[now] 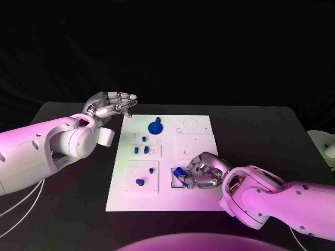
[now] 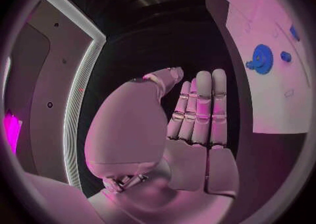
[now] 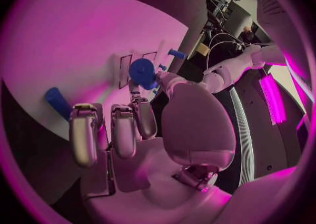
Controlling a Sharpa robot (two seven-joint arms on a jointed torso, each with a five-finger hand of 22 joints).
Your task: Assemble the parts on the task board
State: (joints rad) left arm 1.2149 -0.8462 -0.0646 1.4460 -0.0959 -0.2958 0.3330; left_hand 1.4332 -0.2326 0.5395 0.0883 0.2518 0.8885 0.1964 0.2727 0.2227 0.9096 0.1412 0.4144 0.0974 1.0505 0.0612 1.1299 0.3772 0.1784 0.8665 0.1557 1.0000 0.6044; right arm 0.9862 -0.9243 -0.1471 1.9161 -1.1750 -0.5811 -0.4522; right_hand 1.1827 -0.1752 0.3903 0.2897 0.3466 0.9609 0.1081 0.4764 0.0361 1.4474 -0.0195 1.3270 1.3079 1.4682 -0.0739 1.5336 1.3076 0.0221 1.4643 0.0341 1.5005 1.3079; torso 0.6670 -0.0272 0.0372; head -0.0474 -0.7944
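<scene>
The white task board (image 1: 190, 201) lies in the middle of the black table. My right hand (image 1: 203, 171) rests over the board's near right part and pinches a round blue part (image 1: 180, 172) (image 3: 141, 71) between thumb and fingertip, by a square recess. My right hand (image 3: 131, 129) has its other fingers curled. A blue gear (image 1: 156, 127) (image 2: 261, 58) sits at the board's far side. Small blue pegs (image 1: 141, 150) stand mid-left, and another blue peg (image 1: 140, 182) (image 3: 56, 101) stands near left. My left hand (image 1: 111, 104) (image 2: 197, 113) hovers off the board's far left corner, fingers straight, holding nothing.
A white and grey object (image 1: 330, 149) stands at the table's right edge. Thin cables (image 1: 17, 209) hang under my left arm at the near left. Bare black table (image 1: 266, 130) stretches to the right of the board.
</scene>
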